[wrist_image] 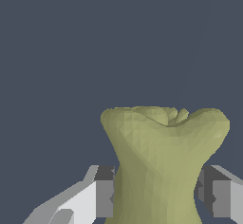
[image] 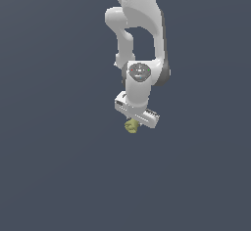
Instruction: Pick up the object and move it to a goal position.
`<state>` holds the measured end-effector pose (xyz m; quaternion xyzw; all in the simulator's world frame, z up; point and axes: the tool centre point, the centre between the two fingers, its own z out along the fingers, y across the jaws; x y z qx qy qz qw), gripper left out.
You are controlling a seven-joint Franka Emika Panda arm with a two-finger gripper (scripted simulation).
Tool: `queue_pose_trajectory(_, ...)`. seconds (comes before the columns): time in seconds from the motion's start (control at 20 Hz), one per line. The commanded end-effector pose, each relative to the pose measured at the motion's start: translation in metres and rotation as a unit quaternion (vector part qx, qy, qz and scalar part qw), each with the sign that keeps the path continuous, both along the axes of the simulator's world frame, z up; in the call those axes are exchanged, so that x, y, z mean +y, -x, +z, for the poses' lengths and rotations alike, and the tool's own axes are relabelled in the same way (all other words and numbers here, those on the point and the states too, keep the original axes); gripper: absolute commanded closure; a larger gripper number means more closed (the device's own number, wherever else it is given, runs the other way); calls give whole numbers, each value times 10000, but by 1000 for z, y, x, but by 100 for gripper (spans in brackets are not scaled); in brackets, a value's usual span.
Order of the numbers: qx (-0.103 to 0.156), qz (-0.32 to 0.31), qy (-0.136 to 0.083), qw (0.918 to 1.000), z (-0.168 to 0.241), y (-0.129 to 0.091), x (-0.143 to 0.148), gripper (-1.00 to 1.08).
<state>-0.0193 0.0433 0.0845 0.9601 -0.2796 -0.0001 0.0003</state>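
Nearest the wrist camera, you are looking at the lumpy, matte yellow-olive object [wrist_image: 163,161] with its flared, knobbly top and narrower waist, and it is filling the lower middle of that view. Going from one side to the other: a grey finger pad [wrist_image: 105,197] on a white finger is sitting against one flank of the waist, the object is standing between, and the second grey pad [wrist_image: 213,194] is sitting just beside the opposite flank. Contact on that second side is looking close, but whether it is fully touching is hard to settle. You are most likely watching the white gripper [wrist_image: 161,197] clenched on the object, or at the last instant of closing; the pads are bracketing the waist because that is the narrowest part, so the flared top would resist slipping down through the grip.

In the exterior view, the white Panda arm [image: 139,24] is hanging down from the top of the picture, and the gripper [image: 133,122] is pointing downward with the small object [image: 131,126] showing just beneath the white hand, toward the exterior view's left of its lower edge. The flat dark grey-blue surface [image: 59,176] is giving no shadow or edge, so you cannot tell whether the object is resting on it or is lifted off it.

No goal marker is showing in either view, and no container of any kind is showing.
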Motion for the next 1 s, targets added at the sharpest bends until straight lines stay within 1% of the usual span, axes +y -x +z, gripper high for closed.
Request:
queue_pose_trajectory(0.0,-4,1,1,10000,12,-11,7,108)
queue_pose_trajectory(0.55,-4,0,4,10000,74,-67,41,108)
queue_pose_trajectory(0.95,-4,0,4,10000,110,-101,62,108)
